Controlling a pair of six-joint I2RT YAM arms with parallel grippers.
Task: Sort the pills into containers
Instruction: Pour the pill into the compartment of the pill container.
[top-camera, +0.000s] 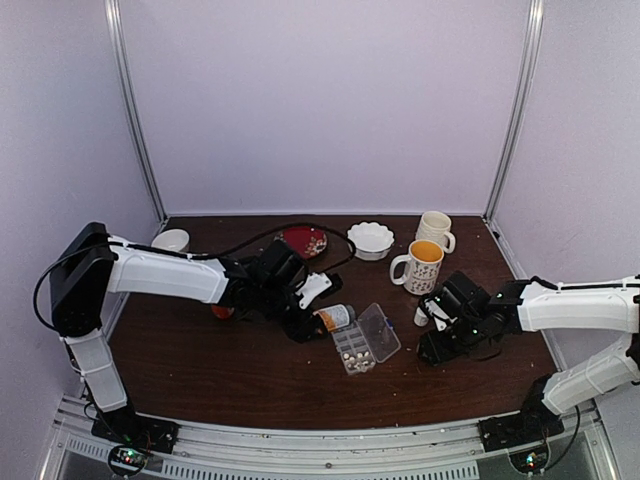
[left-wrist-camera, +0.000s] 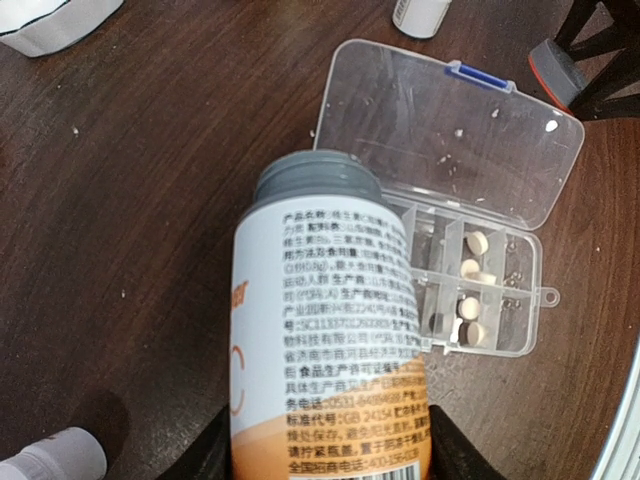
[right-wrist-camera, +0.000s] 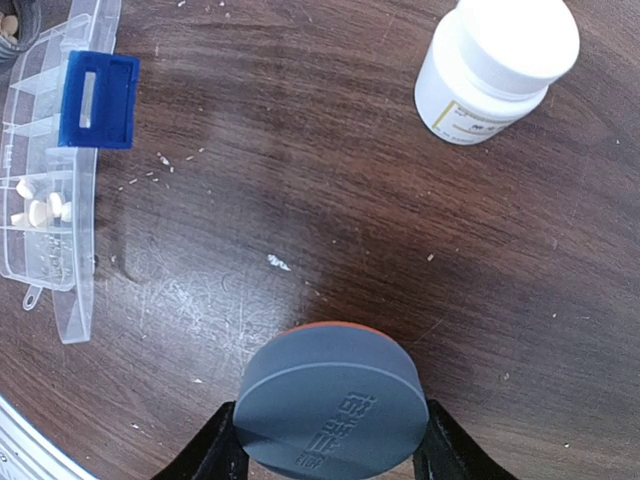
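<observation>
Pills (left-wrist-camera: 475, 270), tiny whitish rounds, are sitting in several compartments of the clear flat plastic organizer box (left-wrist-camera: 528, 300), lid open. My left gripper (left-wrist-camera: 330, 465) is clamping the uncapped white-and-orange bottle (left-wrist-camera: 330, 330), mouth near the box; I'd tip it slowly over one empty cell. My right gripper (right-wrist-camera: 325, 455) is pinching the grey round cap (right-wrist-camera: 330, 400).

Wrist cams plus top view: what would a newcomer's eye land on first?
The left gripper clamps an uncapped orange pill bottle, its open mouth pointing at the clear organizer box mid-table, which has its lid open and a few whitish pills in its compartments. On the right side, the right gripper holds a grey cap, with a small white bottle standing beyond it.
</observation>
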